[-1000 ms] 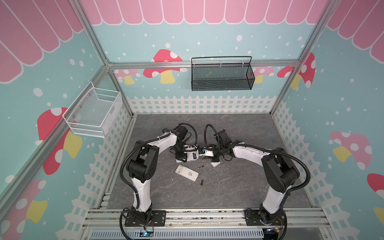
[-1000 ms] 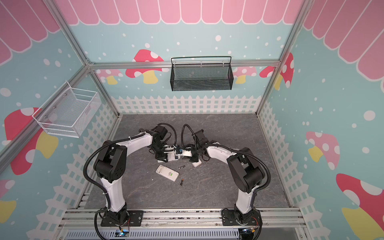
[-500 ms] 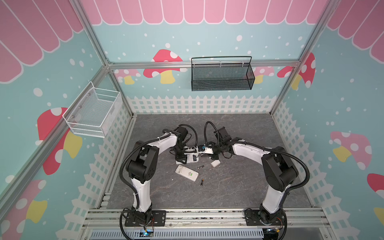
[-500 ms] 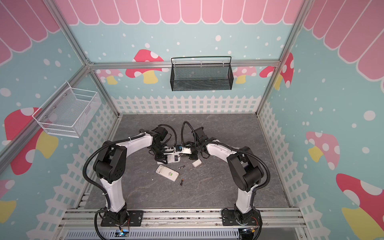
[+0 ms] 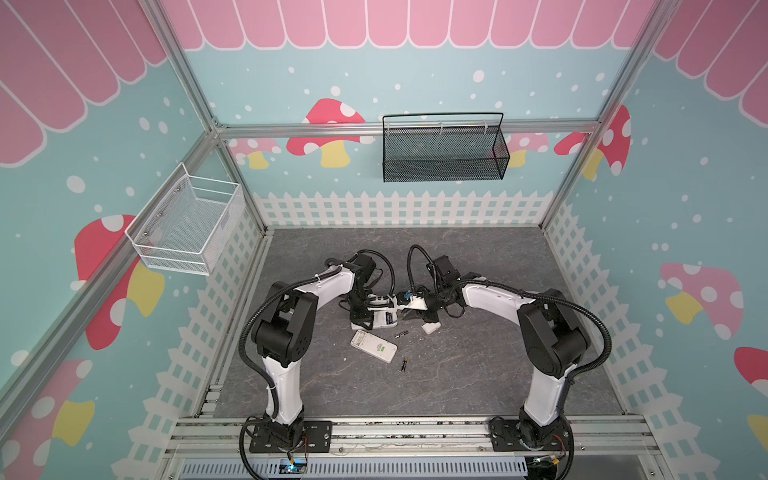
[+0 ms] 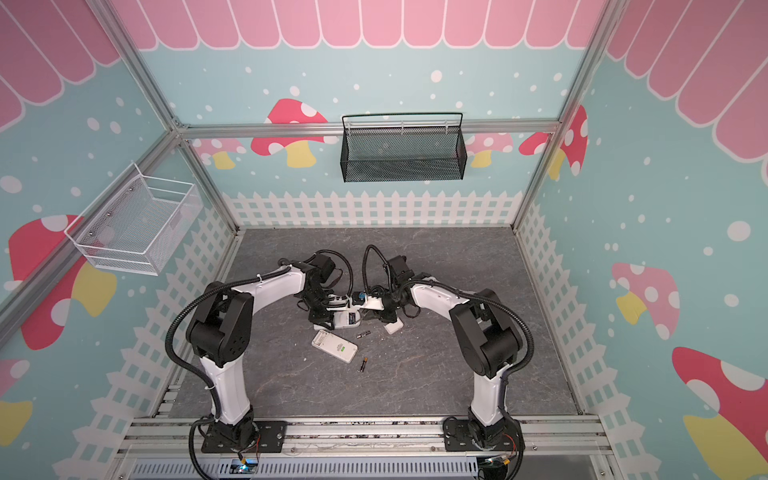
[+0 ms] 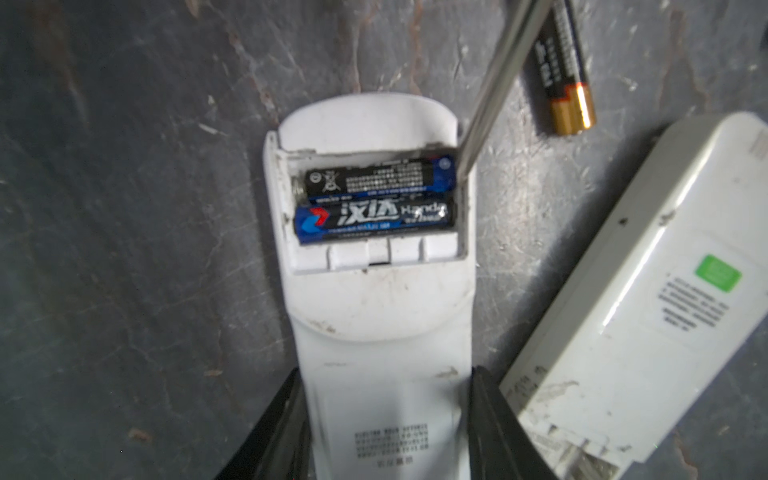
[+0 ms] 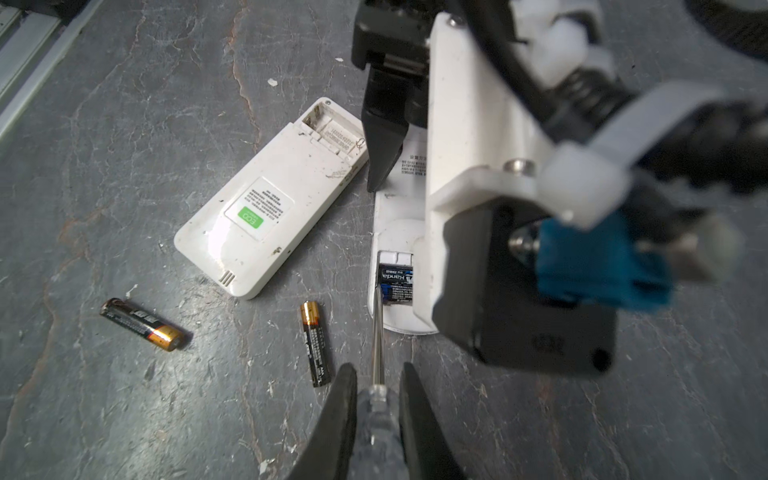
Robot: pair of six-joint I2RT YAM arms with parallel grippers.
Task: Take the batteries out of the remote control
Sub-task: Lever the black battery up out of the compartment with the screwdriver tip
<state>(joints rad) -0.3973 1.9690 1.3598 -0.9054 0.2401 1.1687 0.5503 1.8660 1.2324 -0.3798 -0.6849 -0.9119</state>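
- The left gripper (image 7: 384, 374) is clamped on the two long sides of a white remote (image 7: 382, 316). The remote lies back-up on the worktop (image 5: 478, 374), near its middle and a little toward the left edge.
- The battery bay of this remote is uncovered, and two batteries lie in it side by side, touching each other. The outer battery (image 7: 374, 180) is next to the rounded end of the remote, and the inner battery (image 7: 374, 218) has blue print.
- The right gripper (image 8: 378, 370) grasps a screwdriver (image 8: 377, 332) by its clear handle. The steel shaft slopes down to the bay, and its tip sits at one end of the outer battery, against the bay wall.
- A second remote (image 8: 266, 199) lies back-up just beside the held one, toward the front edge. Its bay is also uncovered.
- A gold-ended battery (image 8: 316, 345) lies loose on the worktop just beside the screwdriver shaft, apart from both remotes.
- Another gold-ended battery (image 8: 143, 324) lies nearer the front edge, near the end of the second remote and not touching it.
- A small white cover (image 5: 431, 327) lies on the worktop by the right gripper.
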